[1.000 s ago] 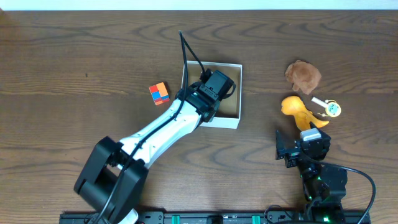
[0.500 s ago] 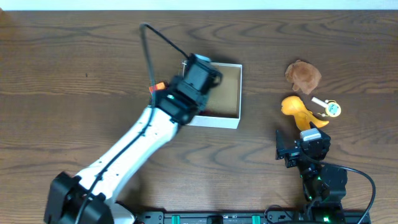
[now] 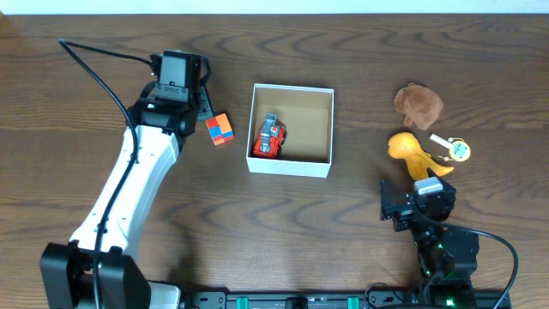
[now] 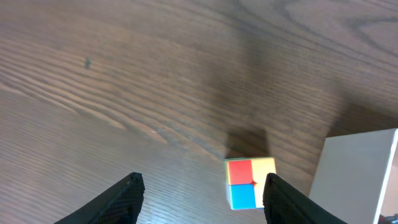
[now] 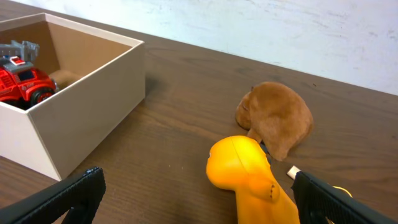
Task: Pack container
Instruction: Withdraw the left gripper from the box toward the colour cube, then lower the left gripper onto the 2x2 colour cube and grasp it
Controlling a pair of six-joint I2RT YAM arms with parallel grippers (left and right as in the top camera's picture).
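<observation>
The container point(image 3: 289, 166), a shallow white box with a tan inside, stands mid-table with a red toy truck point(image 3: 269, 137) lying in its left half. In the right wrist view the container point(image 5: 87, 93) and truck point(image 5: 22, 78) are at the left. My left gripper point(image 3: 190, 101) hovers open left of the container, over a small colourful cube point(image 3: 220, 129). In the left wrist view the cube point(image 4: 249, 182) lies on the table just inside the right finger of my left gripper point(image 4: 203, 193). My right gripper point(image 5: 199, 208) rests open and empty, close in front of an orange toy point(image 5: 249, 174).
A brown plush lump point(image 3: 418, 105), the orange toy point(image 3: 412, 153) and a small white-and-yellow item point(image 3: 455, 148) lie right of the container. My right gripper point(image 3: 403, 199) sits near the table's front right. A container wall point(image 4: 360, 168) shows at the left wrist view's right edge.
My left gripper opened over the container, left the red truck inside, and swung left to above the cube. The right arm has not moved.
</observation>
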